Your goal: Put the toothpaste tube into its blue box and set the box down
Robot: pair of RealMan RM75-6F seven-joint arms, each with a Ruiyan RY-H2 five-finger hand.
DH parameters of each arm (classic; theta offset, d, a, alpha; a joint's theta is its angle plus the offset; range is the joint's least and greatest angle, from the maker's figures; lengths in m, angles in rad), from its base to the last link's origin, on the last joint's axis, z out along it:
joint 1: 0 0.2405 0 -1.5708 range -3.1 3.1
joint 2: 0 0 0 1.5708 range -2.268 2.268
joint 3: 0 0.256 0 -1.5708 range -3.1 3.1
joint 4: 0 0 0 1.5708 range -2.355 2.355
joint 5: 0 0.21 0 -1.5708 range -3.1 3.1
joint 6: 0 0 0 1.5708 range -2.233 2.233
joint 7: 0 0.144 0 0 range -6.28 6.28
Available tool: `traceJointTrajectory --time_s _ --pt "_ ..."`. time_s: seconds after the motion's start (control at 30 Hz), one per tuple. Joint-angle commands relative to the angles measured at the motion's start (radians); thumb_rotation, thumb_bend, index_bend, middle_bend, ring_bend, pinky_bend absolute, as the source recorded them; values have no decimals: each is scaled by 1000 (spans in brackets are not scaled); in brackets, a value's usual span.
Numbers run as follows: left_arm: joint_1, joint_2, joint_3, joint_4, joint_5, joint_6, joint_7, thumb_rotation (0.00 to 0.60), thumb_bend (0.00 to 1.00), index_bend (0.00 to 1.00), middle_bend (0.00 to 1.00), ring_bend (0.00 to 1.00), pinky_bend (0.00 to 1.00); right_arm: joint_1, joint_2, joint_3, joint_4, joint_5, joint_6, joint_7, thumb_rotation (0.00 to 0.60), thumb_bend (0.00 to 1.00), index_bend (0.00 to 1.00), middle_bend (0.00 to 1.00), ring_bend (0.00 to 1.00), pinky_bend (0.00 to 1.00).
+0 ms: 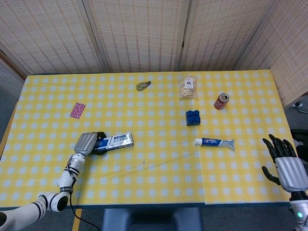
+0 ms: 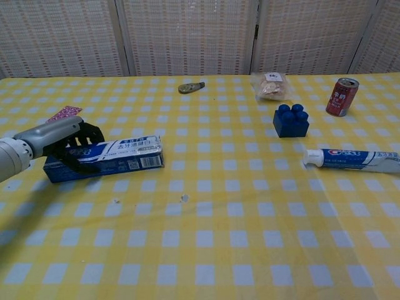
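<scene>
Gripping blue toothpaste box [image 2: 105,159] with left hand [image 2: 65,144], fingers curled over its left end; box on table. Toothpaste tube [image 2: 351,159] untouched (well apart, rightward). Right hand [image 1: 287,166] idle, fingers spread. Insertion and set-down pending.

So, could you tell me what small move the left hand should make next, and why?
Probably lift the long blue toothpaste box slightly off the yellow checked table: the left hand has its fingers wrapped over the box's end, while the white toothpaste tube lies far off.
</scene>
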State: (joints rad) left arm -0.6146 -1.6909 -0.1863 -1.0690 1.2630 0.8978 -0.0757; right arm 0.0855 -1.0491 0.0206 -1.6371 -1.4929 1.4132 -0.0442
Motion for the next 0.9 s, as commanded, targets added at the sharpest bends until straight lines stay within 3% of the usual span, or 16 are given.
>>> traceJointTrajectory --time_s 0.03,0.33,0.6,0.77,0.9 --pt "15 17 0 -41 -12 20 16 600 350 550 607 520 575 -4 3 -4 -2 -12 9 6 600 383 0 0 0 0" --pt "80 101 32 -199 17 133 59 600 366 576 637 547 596 13 -6 -3 17 -22 -15 -11 600 382 0 0 0 0" --pt "153 187 89 -342 128 279 32 600 365 574 637 545 596 138 8 41 37 109 -252 -66 600 383 2 0 6 0" --pt "186 238 116 -398 174 332 21 600 368 567 637 540 590 220 -17 71 52 208 -379 -154 600 383 144 78 85 14" --pt "196 267 119 -419 185 346 1 600 368 565 637 538 587 258 -79 86 96 288 -410 -259 600 383 213 176 151 72"
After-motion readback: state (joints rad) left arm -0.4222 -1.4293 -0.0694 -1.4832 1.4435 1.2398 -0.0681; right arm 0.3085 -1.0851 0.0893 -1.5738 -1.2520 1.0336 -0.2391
